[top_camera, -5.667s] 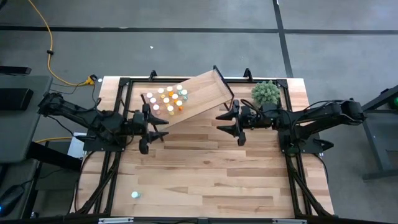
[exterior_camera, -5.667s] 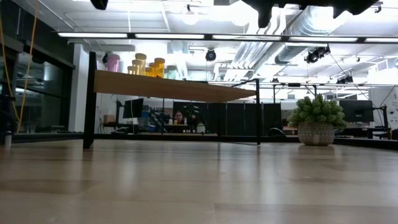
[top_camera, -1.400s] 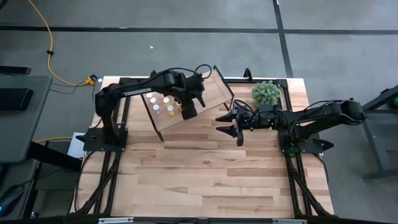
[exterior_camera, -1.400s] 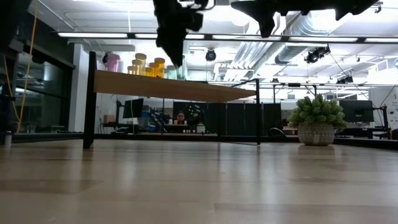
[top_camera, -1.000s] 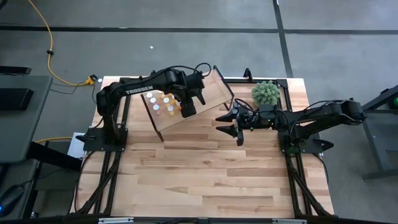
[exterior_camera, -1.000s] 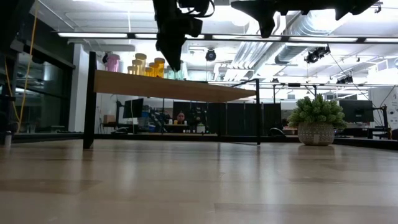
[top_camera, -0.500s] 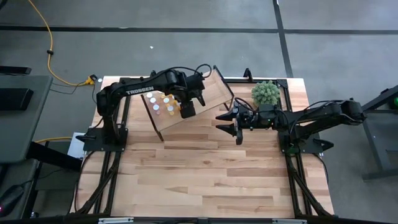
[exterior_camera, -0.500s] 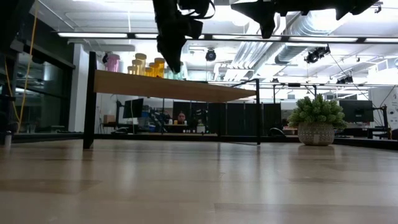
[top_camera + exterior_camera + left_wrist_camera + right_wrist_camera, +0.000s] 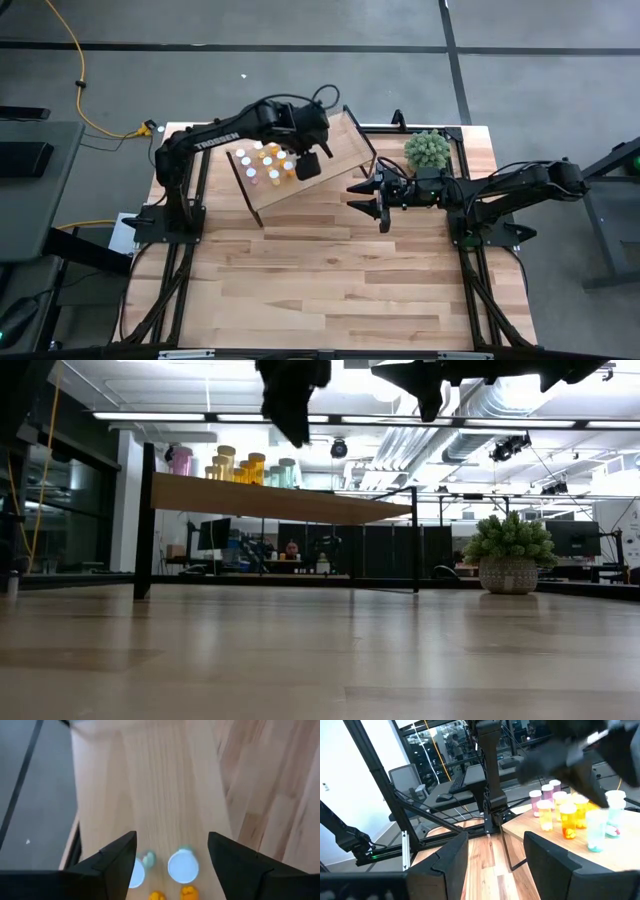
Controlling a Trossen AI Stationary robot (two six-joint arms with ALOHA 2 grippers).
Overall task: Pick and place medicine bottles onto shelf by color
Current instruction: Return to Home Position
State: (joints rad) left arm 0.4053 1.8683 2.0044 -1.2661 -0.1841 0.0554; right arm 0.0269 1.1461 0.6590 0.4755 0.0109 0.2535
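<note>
High view: the left gripper (image 9: pixel 308 166) hangs over the shelf (image 9: pixel 338 143), just beside the medicine bottles (image 9: pixel 262 162) grouped at its left end. The right gripper (image 9: pixel 368 203) waits just off the shelf's right edge. Low view: the bottles stand upright on the plank (pink, yellow, orange, teal). Left wrist view: jaws apart and empty, two white-capped bottles below. Right wrist view: jaws likewise apart, holding nothing.

Grey floor (image 9: pixel 300 80); yellow cable (image 9: pixel 78 60); bright ceiling lights (image 9: pixel 180 416).
</note>
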